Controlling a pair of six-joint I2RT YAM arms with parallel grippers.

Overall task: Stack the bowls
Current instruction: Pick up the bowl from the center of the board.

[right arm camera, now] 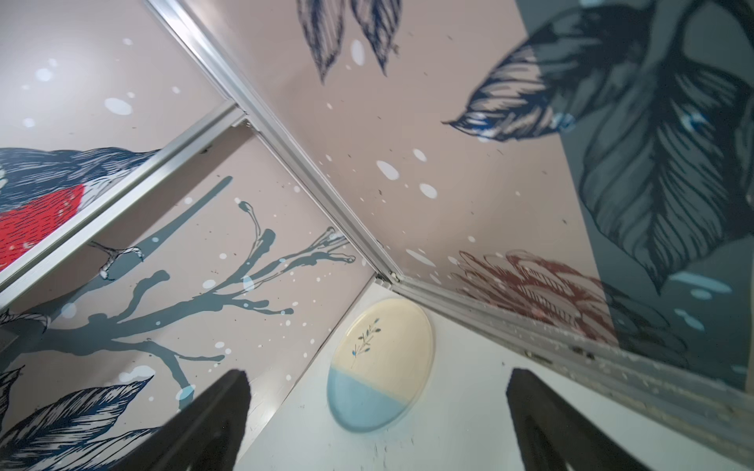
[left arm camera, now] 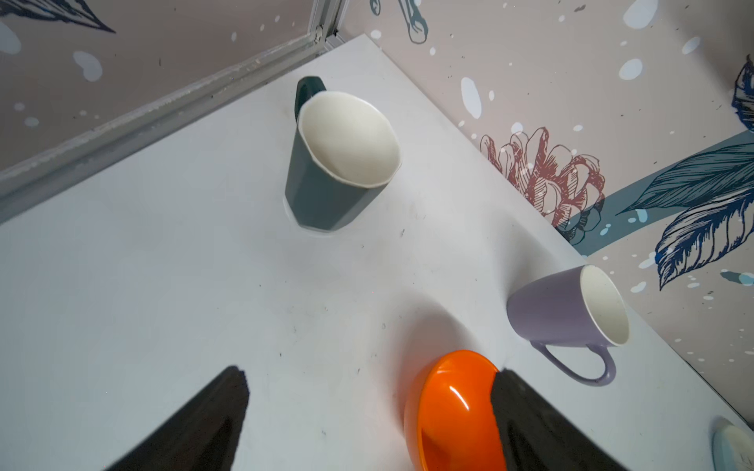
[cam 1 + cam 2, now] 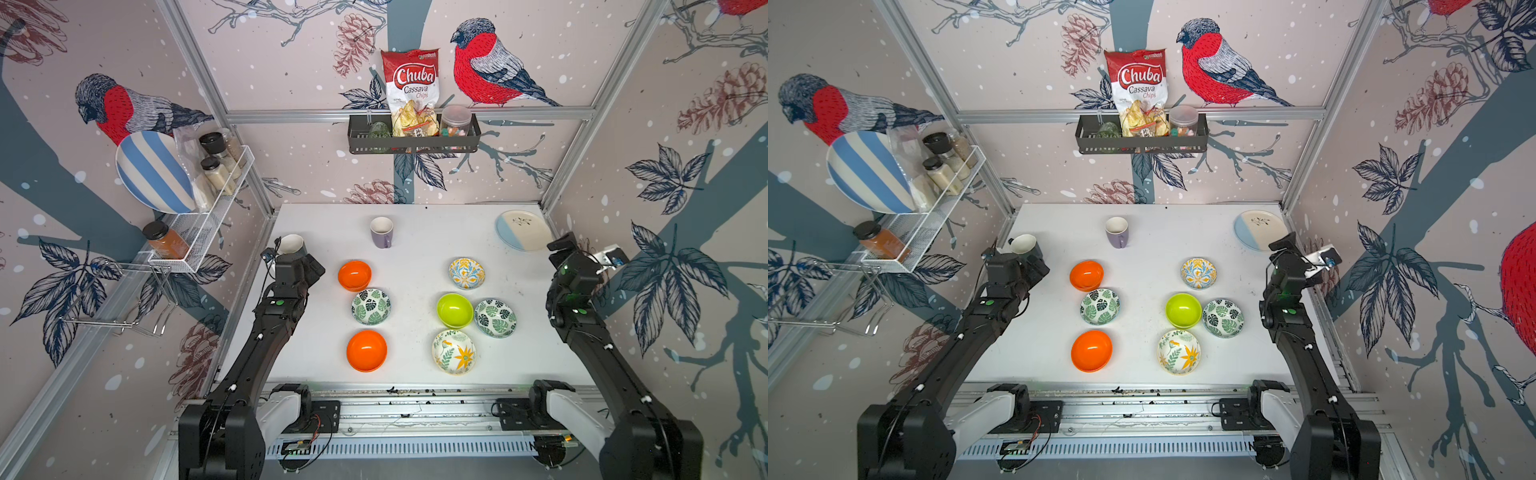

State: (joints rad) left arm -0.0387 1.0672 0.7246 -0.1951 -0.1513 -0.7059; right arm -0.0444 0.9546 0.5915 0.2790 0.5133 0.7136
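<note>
Both jaws gape wide and empty, left near an orange bowl (image 2: 449,416).

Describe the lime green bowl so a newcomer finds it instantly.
On the white table, find the four bowls nearer the right arm. The lime green bowl sits among them, beside a leaf-print bowl. It alone is plain; its neighbours are patterned.

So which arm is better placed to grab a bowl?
Left, probably: the left gripper hangs open beside the far orange round bowl. The right gripper faces the corner by the flat blue-cream plate.
</note>
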